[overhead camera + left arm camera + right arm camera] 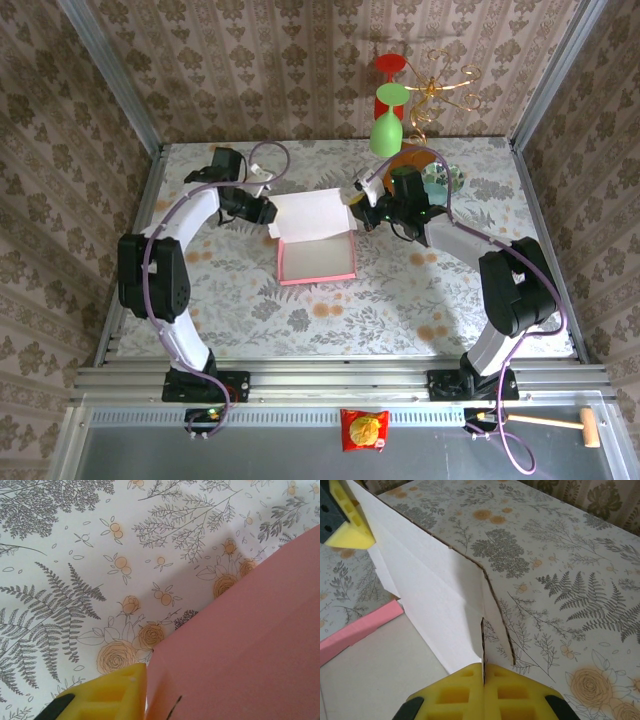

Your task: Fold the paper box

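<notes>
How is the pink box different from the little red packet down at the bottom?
The paper box is pink and white; the packet is red with yellow. The paper box is much bigger than the packet. The paper box sits on the flowery table, its white flap raised and pinched by the right gripper; the packet lies untouched on the grey strip before the arms. Both look roughly rectangular.

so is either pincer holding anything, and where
right pincer pinches the pink thin cardboard box by the edge of its whitish flap; left pincer against it too, grip unclear
</notes>
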Controlling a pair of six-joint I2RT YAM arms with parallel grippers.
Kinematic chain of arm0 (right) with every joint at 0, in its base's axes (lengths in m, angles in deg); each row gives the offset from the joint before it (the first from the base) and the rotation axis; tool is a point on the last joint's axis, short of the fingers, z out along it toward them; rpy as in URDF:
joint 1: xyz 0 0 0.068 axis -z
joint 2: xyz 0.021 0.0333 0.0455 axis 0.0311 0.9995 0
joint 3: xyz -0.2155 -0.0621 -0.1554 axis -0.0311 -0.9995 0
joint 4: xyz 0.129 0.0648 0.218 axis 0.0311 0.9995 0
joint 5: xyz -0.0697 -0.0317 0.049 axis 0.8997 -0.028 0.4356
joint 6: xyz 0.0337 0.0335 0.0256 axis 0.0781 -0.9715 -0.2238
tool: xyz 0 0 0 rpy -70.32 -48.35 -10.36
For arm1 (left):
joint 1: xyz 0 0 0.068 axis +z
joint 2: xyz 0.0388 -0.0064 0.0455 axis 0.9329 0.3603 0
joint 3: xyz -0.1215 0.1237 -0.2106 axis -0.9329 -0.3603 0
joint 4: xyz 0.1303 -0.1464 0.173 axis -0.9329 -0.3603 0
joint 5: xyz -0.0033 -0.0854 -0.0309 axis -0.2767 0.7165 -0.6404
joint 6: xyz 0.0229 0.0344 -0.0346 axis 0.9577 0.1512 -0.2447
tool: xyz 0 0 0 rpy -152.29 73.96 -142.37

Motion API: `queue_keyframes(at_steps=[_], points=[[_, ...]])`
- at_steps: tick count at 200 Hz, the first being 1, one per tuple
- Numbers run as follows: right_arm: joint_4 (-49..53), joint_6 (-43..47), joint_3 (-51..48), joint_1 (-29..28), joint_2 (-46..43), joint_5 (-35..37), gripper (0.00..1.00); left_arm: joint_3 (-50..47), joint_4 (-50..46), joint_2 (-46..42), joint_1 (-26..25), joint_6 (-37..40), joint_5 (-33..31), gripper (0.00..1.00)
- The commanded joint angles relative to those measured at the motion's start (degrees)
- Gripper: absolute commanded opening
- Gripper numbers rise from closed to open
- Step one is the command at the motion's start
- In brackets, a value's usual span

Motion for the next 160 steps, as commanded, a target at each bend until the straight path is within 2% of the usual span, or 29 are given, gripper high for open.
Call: queue_keyframes(at_steps=[1,28,56,81,116,160], points=[[0.1,-1.1,1.6,-0.4,0.6,1.8,0.00,-1.2,-1.0,-1.2,-1.8,-1.9,-3.1,0.24],[-0.3,-2.4,1.0,-1.3,0.4,3.9,0.00,-1.9,-0.5,-2.0,-3.0,-5.1,-6.7,0.13],[-1.8,-5.5,0.5,-3.1,-0.1,8.4,0.00,-2.5,1.3,-2.7,-3.6,-12.0,-10.1,0.00],[-5.1,-9.2,-0.8,-5.8,-0.8,15.0,0.00,-3.6,4.7,-4.4,-4.2,-19.6,-13.6,0.00],[-16.0,-16.6,-4.4,-9.3,-1.0,24.6,0.00,-5.5,11.0,-7.5,-5.1,-28.7,-18.5,0.00],[-31.1,-27.9,-7.4,-9.6,2.7,29.2,0.00,-10.8,23.1,-11.7,-5.4,-34.2,-20.4,0.00]])
